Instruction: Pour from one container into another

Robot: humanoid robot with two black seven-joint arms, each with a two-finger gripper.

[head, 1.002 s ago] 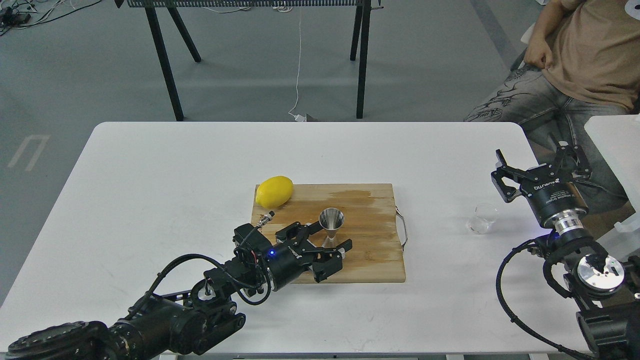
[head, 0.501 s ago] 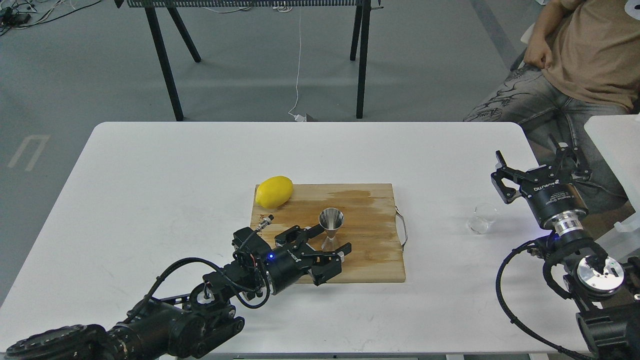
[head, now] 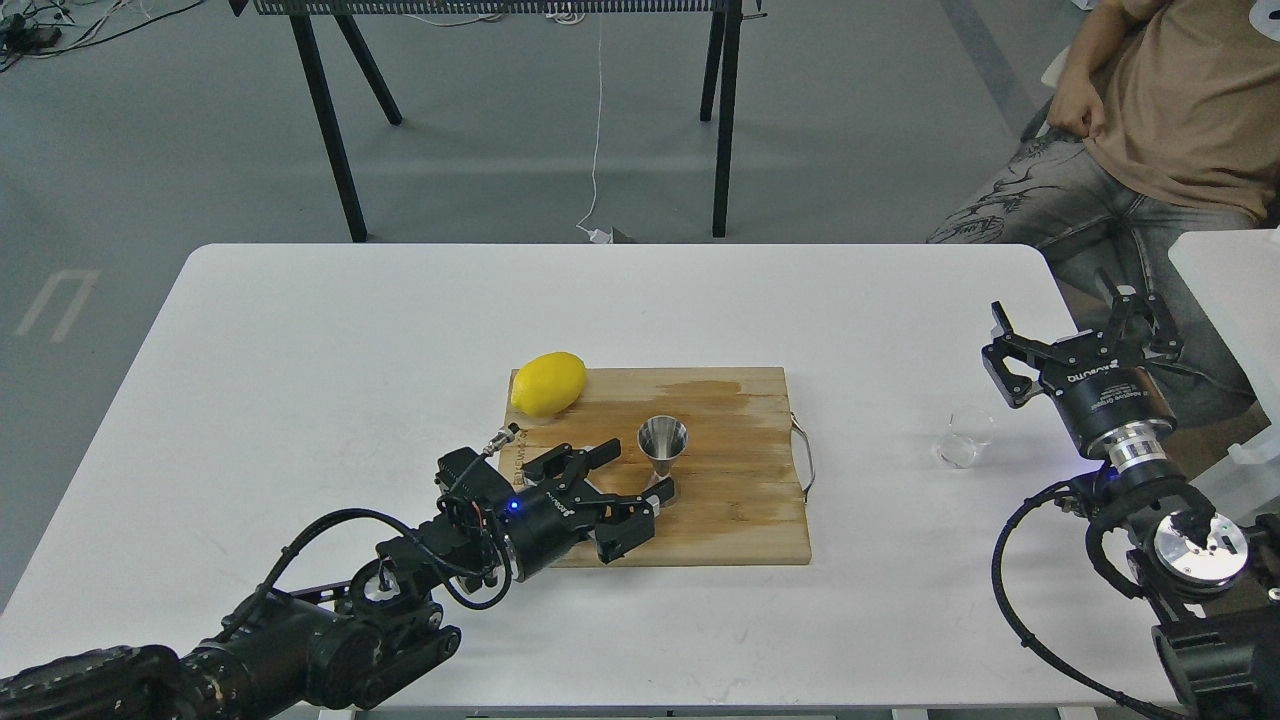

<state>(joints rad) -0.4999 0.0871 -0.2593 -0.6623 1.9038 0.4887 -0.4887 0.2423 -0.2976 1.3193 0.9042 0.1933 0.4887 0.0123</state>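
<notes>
— Head view: what do the grippers hold?
— Nothing. Left gripper [head: 632, 474] is spread wide just beside the jigger [head: 662, 457]; right gripper [head: 1078, 330] gapes beyond the glass cup [head: 965, 436].
— Where's the jigger?
— Upright on the wet cutting board [head: 740, 520], white table [head: 300, 340], grey floor behind.
</notes>
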